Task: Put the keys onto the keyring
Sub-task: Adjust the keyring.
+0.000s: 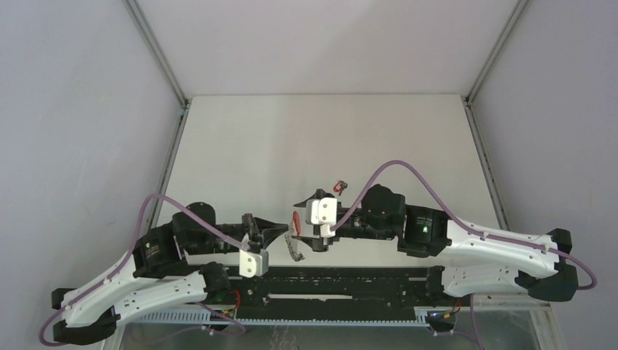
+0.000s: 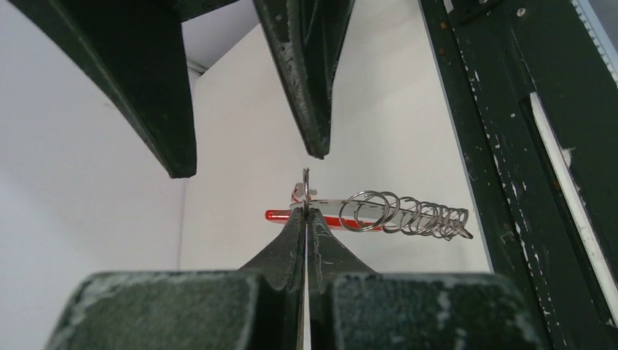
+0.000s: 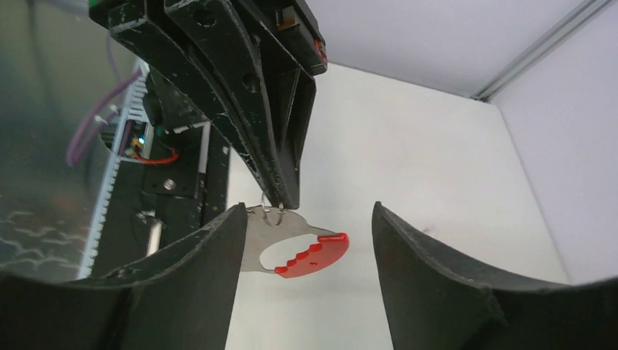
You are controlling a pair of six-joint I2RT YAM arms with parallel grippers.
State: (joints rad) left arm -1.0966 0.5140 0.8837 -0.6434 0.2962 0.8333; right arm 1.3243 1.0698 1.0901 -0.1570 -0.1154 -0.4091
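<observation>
Slippage was the danger: the left gripper (image 2: pixel 306 216) clamped the keyring (image 3: pixel 273 213) by a sliver, its red strap (image 3: pixel 315 255) dangling below. The right gripper (image 3: pixel 307 211), fingers wide on either side of the strap, could knock it free in closing.

Bench lot: red, silver, black, white and purple.
Keyring (image 3: pixel 273 214) silvery; its strap (image 3: pixel 315 257) bright red with a ridged inner edge, on plain silvery metal. Chain of rings (image 2: pixel 408 216) silvery. Left gripper (image 2: pixel 307 219) and right gripper (image 3: pixel 310 208) greenish-black, flecked with pale scuffs. Arms (image 1: pixel 503 244) white with black joints. Cables (image 1: pixel 397 165) purple. Table (image 1: pixel 291 138) plain off-white.
</observation>
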